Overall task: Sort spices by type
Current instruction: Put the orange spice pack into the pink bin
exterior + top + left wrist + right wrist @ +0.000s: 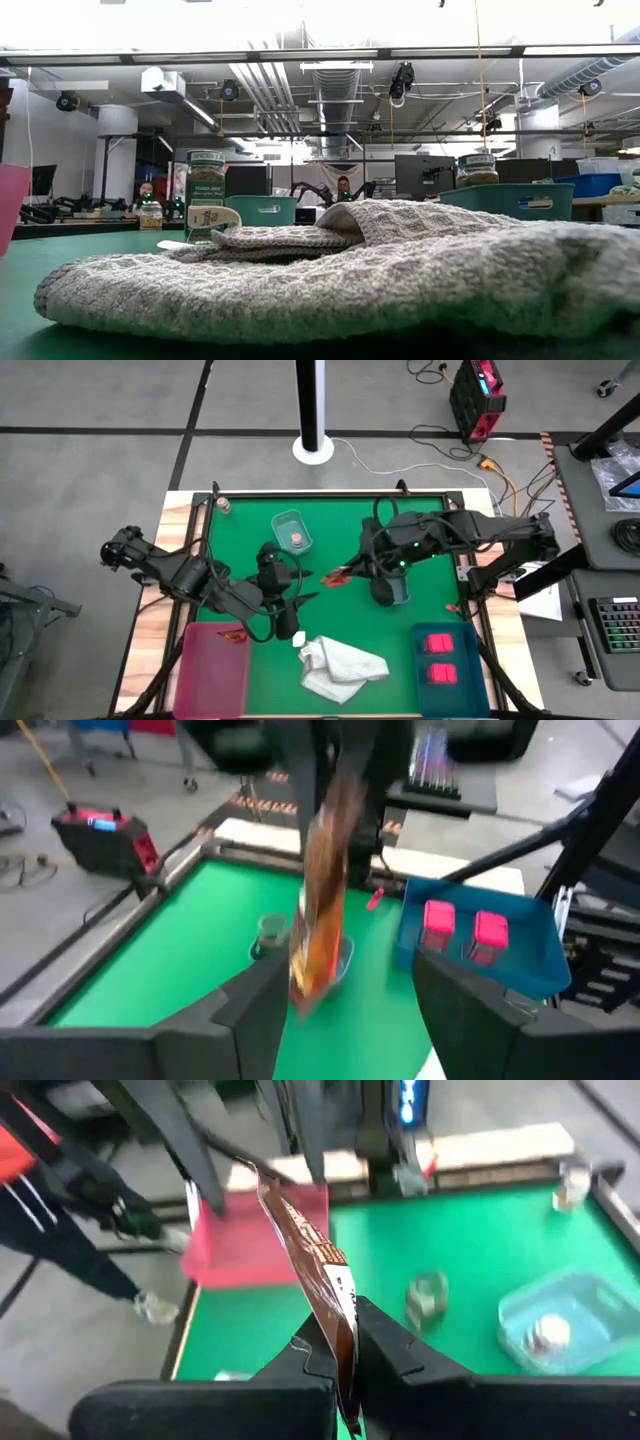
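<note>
Packet held mid-desk between the arms

Brown-and-orange packet (338,573) is pinched by the right pincer (345,1355), its long axis running toward the left pincer (312,597), whose fingers are spread. A crumpled white cloth (340,667) lies near. The blue tray (472,672) holds two red-lidded clear containers; the pink tray (212,670) holds one packet.

We're in a robotics lab here: exposed ducts (335,85) and pipes run across an open ceiling, with monitors (428,172) and seated people at benches behind. Down on the grey floor, cables trail to a red power unit (476,396), and a keyboard (618,625) sits on a side desk beside the green-topped table (340,575).
</note>
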